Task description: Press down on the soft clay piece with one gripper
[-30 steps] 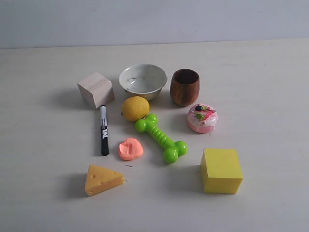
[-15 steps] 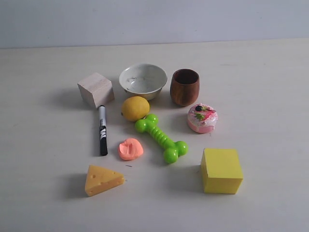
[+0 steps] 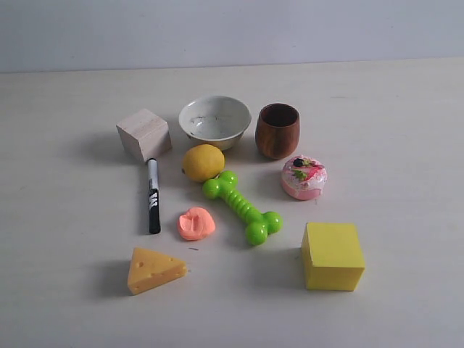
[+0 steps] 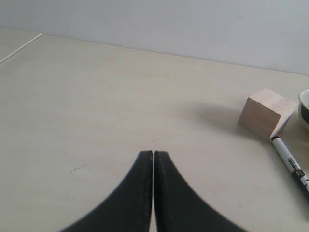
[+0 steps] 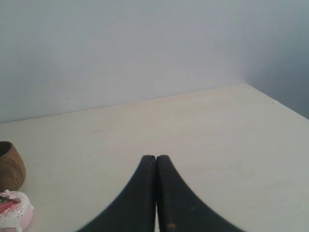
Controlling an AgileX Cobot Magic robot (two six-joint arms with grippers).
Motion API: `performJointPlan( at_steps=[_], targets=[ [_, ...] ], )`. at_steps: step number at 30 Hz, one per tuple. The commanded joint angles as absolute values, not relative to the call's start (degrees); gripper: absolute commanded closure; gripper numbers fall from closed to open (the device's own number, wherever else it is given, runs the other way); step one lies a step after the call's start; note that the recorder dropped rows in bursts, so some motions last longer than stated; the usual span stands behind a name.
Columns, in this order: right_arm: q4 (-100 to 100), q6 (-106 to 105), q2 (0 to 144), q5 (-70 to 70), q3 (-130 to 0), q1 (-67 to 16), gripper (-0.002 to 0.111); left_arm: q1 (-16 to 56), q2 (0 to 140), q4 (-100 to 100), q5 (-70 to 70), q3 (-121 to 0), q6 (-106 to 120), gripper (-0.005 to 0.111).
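Note:
The soft clay piece (image 3: 196, 223), a small salmon-orange lump with dents in its top, lies on the pale table (image 3: 65, 217) in the exterior view, between a black marker (image 3: 154, 196) and a green toy bone (image 3: 241, 206). Neither arm shows in that view. My left gripper (image 4: 153, 153) is shut with nothing between its black fingers, well above bare table, with a wooden cube (image 4: 265, 113) and the marker's tip (image 4: 289, 162) off to one side. My right gripper (image 5: 156, 157) is shut and empty too, over bare table. The clay is out of both wrist views.
Around the clay stand a lemon (image 3: 202, 162), white bowl (image 3: 214, 121), wooden cup (image 3: 277, 130), pink cake toy (image 3: 304, 177), yellow block (image 3: 332, 255), cheese wedge (image 3: 153, 270) and wooden cube (image 3: 143, 134). The right wrist view catches the cup (image 5: 9, 165) and cake (image 5: 14, 210) at its edge.

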State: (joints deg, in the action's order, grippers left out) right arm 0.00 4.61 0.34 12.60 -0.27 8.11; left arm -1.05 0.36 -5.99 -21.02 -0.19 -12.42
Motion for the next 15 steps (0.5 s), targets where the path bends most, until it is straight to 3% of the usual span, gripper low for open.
performJointPlan(
  at_steps=[1, 15],
  targets=[
    [-0.4, 4.1, 0.0, 12.7, 0.0, 7.0, 0.108, -1.1, 0.0, -5.8, -20.8, 0.0, -12.3, 0.103],
    [-0.4, 4.0, 0.0, 19.6, 0.0, 6.0, 0.108, -1.1, 0.0, -5.8, -20.8, 0.0, -12.3, 0.103]
  ],
)
